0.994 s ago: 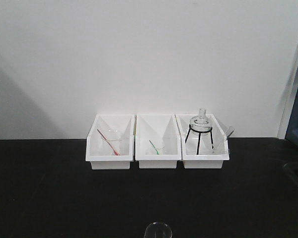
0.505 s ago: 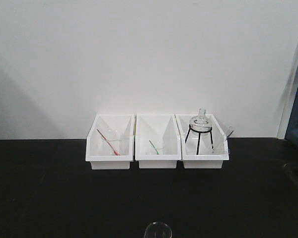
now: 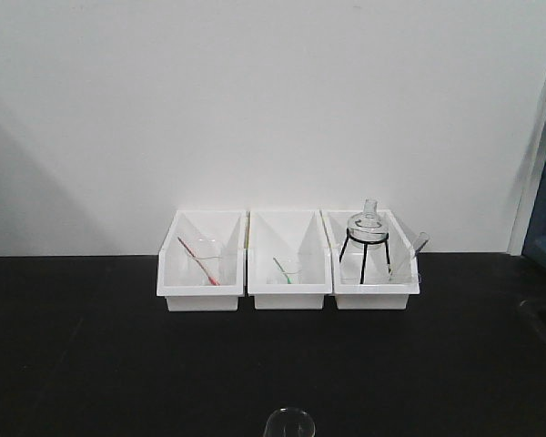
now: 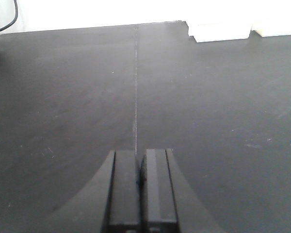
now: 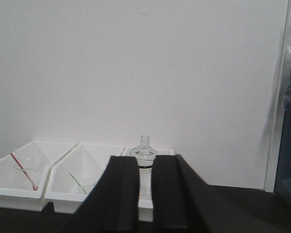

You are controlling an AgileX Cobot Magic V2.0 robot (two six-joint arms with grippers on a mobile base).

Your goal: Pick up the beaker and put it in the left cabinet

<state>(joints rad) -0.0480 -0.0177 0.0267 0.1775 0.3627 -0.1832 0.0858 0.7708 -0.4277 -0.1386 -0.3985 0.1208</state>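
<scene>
Front view, you've not started the pick: the beaker (image 3: 288, 424) sits untouched at the table's near edge; left wrist view, left gripper (image 4: 137, 179) pressed together, empty; right wrist view, right gripper (image 5: 145, 194) nearly together, so spread one and reach.

Front view faces wall, left wrist low over table (image 4: 63, 97) – right wrist shares bins (image 5: 19, 194)

Matt black tabletop (image 3: 91, 364), glossy white plastic bins (image 3: 289, 293), clear glass flask (image 3: 369, 223)
</scene>
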